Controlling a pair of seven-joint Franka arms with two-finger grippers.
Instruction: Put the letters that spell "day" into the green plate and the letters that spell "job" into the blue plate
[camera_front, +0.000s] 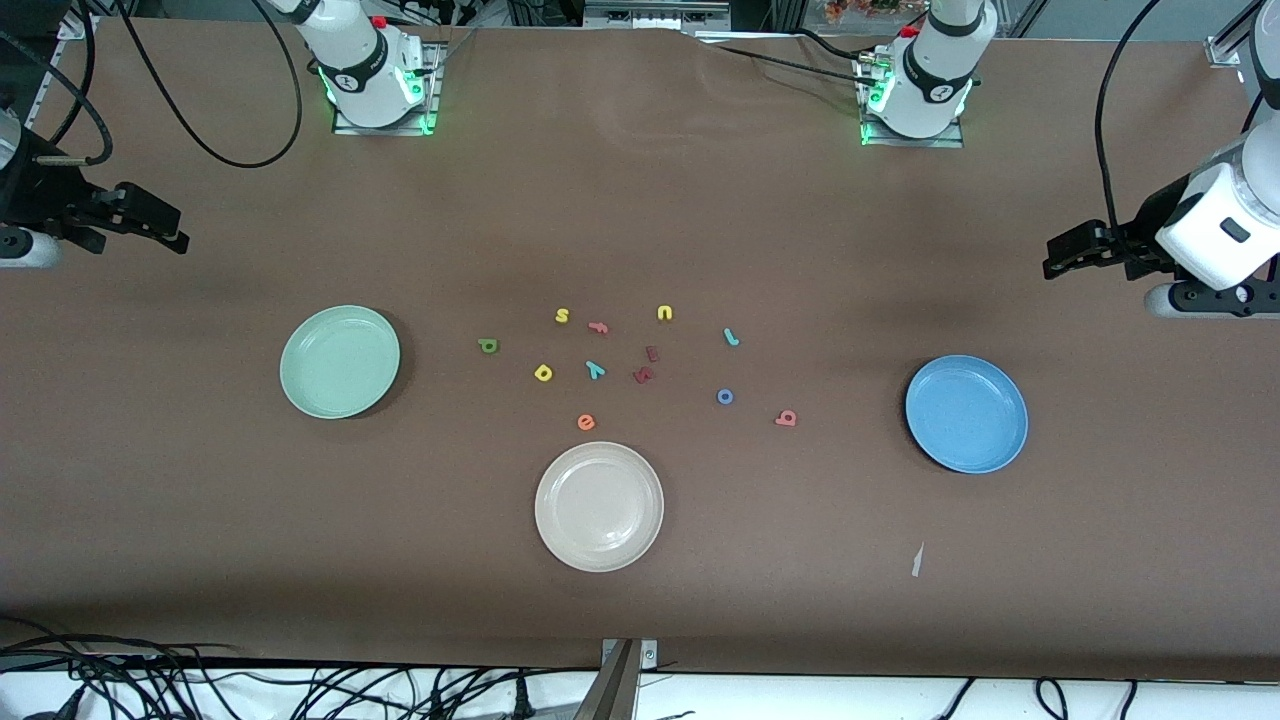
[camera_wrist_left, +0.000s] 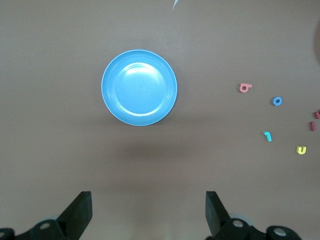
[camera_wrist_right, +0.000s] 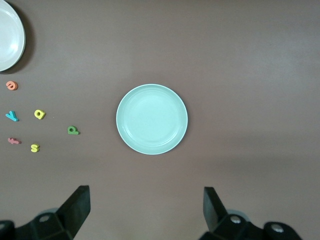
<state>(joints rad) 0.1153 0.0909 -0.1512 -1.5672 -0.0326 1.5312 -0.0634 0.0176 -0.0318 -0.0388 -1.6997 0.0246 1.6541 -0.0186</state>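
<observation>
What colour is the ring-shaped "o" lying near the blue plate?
Blue, a mid blue much like the plate. The "o" shows best in the front view.

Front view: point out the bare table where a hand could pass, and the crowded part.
Bare stretches lie between the green plate and the dark green letter, and between the salmon letter and the blue plate. Crowded: the letter cluster just farther from the camera than the beige plate.

I see the letters (camera_front: 640, 365) scattered mid-bench, between the green plate (camera_front: 340, 361) toward the right arm's end and the blue plate (camera_front: 966, 413) toward the left arm's end. The third plate (camera_front: 599, 506) lies nearer the front camera than the letters.
</observation>
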